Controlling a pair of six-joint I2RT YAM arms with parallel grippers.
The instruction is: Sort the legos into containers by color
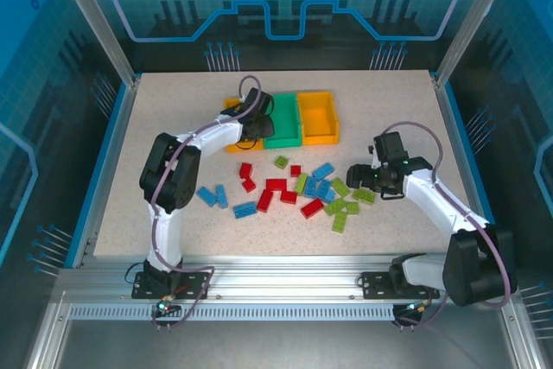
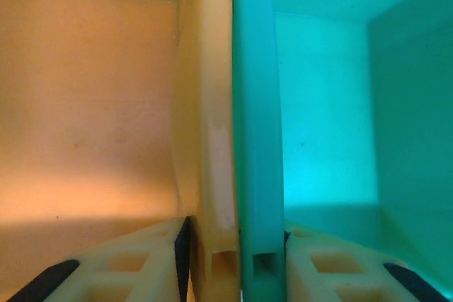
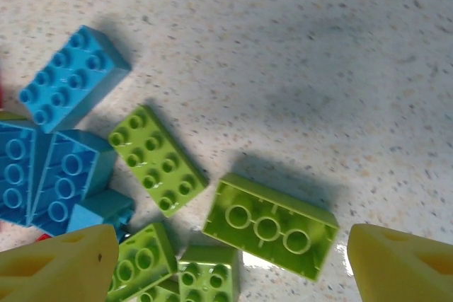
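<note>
Three containers stand in a row at the back: a yellow-orange bin (image 1: 233,108), a green bin (image 1: 285,123) and another yellow-orange bin (image 1: 317,117). My left gripper (image 1: 259,120) (image 2: 235,263) straddles the touching walls of the left yellow bin (image 2: 212,139) and the green bin (image 2: 255,139), its pads pressed against both. Red (image 1: 275,189), blue (image 1: 324,181) and light green legos (image 1: 346,209) lie scattered mid-table. My right gripper (image 1: 354,177) (image 3: 233,256) hangs open just above an upside-down light green brick (image 3: 272,224), which lies between its fingers untouched.
Beside that brick lie a studded green brick (image 3: 157,159), smaller green ones (image 3: 209,277) and blue bricks (image 3: 73,78). More blue legos (image 1: 212,195) sit at the left of the pile. The insides of the bins seen from the left wrist hold nothing.
</note>
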